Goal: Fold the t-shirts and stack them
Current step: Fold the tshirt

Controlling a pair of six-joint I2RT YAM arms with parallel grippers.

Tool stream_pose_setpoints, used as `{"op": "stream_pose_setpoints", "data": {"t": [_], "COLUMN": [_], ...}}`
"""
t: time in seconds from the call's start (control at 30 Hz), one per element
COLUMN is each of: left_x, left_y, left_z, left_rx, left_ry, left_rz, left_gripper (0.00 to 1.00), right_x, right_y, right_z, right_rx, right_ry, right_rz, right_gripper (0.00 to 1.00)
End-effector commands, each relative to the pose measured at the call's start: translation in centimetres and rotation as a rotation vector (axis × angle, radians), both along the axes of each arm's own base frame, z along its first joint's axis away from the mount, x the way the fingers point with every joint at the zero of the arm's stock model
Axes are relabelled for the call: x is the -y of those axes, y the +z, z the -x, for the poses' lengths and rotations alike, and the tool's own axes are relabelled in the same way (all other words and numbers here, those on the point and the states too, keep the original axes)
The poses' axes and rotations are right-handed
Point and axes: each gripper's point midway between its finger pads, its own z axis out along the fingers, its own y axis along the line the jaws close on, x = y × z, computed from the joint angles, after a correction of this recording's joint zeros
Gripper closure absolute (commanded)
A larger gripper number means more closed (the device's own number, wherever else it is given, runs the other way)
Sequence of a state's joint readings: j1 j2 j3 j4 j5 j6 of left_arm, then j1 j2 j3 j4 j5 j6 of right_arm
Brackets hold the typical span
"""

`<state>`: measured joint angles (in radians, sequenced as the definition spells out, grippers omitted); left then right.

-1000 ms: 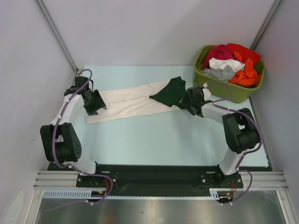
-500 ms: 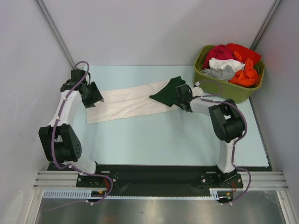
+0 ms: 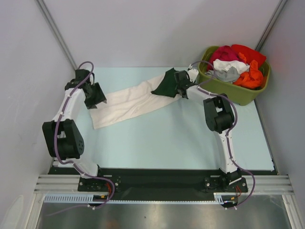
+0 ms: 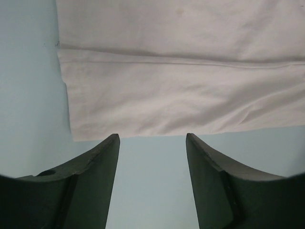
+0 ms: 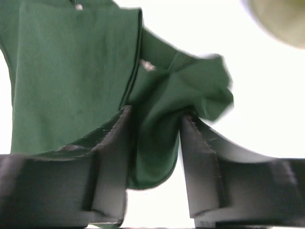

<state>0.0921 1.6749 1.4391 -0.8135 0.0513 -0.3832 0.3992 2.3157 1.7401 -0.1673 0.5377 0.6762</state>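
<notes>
no readable text, labels or numbers

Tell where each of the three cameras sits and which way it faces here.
Top external: above and behind the arm bases, looking down on the table; both arms show whole, plus the cream-white t-shirt, dark green fabric and olive-green tub.
Left wrist: on the left arm, facing the cream-white t-shirt's edge past the open left gripper, both fingers showing.
Right wrist: on the right arm, facing the dark green fabric between the right gripper's parted fingers.
Shared: each wrist view's cloth also shows in the top view.
</notes>
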Motion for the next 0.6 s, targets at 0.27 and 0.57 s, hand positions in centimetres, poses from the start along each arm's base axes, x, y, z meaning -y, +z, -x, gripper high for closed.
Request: {"op": "stream_pose_setpoints", "data": {"t": [0.27, 0.57], "left_x": [-1.0, -3.2], "left_y": [-5.1, -7.7], "left_z": [8.6, 8.2], "left_rx": [-0.121, -0.086], "left_ry": [0.224, 0.439], "left_rz": [0.035, 0.249], "left_gripper": [0.28, 0.31], "right_x": [-2.0, -1.4], "right_y": [11.1, 16.0], "right_z": [3.3, 11.6], "right_rx": [-0.014, -0.005], "right_ry": [0.262, 0.401], "right_rz": [0.066, -0.054], "right_gripper": [0.16, 0.12]}}
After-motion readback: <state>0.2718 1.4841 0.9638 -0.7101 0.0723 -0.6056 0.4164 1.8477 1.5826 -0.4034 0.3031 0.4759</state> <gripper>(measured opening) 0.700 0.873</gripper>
